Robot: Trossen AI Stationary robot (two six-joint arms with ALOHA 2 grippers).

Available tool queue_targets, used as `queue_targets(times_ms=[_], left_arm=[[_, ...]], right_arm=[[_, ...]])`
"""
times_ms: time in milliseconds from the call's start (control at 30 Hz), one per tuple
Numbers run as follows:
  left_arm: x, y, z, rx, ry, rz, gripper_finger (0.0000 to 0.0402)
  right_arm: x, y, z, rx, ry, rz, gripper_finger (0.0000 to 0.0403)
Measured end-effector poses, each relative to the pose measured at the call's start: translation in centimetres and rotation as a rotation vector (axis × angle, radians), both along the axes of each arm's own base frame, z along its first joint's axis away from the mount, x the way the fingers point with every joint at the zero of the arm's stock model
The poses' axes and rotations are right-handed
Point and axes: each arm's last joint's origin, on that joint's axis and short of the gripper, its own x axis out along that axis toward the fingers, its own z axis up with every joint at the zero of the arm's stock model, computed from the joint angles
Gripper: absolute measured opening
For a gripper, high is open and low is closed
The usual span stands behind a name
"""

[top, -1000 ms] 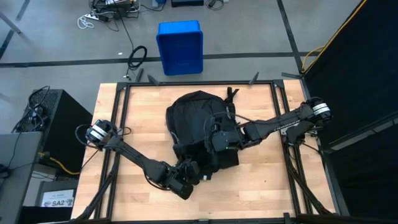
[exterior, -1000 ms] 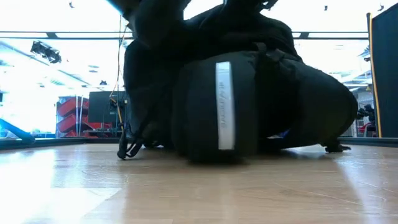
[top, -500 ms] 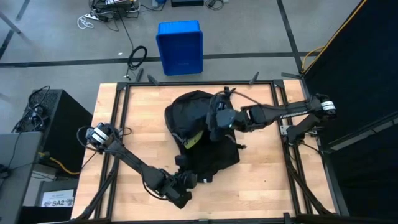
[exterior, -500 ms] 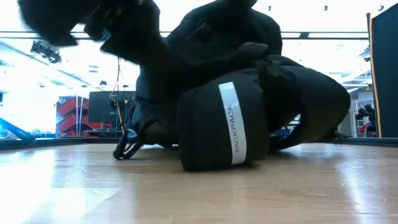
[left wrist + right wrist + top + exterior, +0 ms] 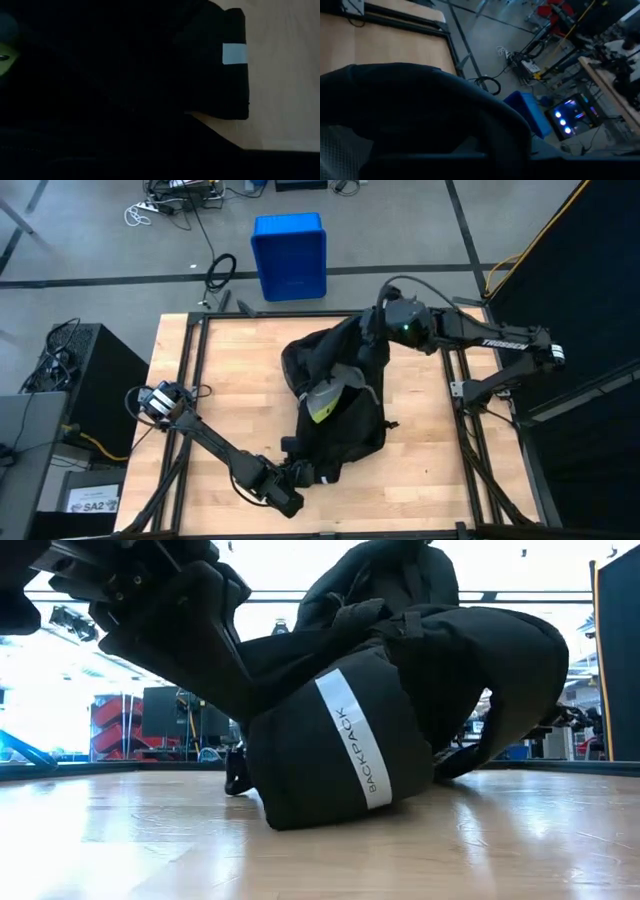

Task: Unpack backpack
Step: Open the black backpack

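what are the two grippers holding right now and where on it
Both hold the backpack: the right gripper grips fabric at its far top end, the left gripper its near bottom edge.

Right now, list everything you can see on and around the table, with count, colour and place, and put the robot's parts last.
backpack: one, black with a white stripe reading BACKPACK, middle of the table, its far end lifted
yellow-green item: one, showing in the backpack's opening
table: one, light wood, black frame
bin: one, blue, on the floor beyond the table
cables: black, on the floor left of the bin
left end effector: shut on the backpack's near end
right end effector: shut on the backpack's far end, holding it up
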Motion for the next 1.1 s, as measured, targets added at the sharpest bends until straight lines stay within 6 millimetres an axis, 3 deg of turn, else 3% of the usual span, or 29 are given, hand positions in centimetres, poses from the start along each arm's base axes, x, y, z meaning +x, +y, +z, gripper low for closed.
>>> queue_targets(times_ms=[367, 600, 1100], left_arm=[[-0.7, 0.1, -0.4, -0.117, 0.087, 0.083, 0.0], [-0.9, 0.1, -0.1, 0.004, 0.017, 0.079, 0.0002], [0.2, -0.2, 7.7, 0.364, -0.157, 0.038, 0.0086]], right_arm=[[-0.8, -2.6, 0.1, 0.023, 0.036, -0.014, 0.0], [-0.1, -2.0, -0.4, 0.141, -0.021, 0.089, 0.0], [2.1, 1.5, -2.3, 0.229, 0.042, 0.216, 0.0]])
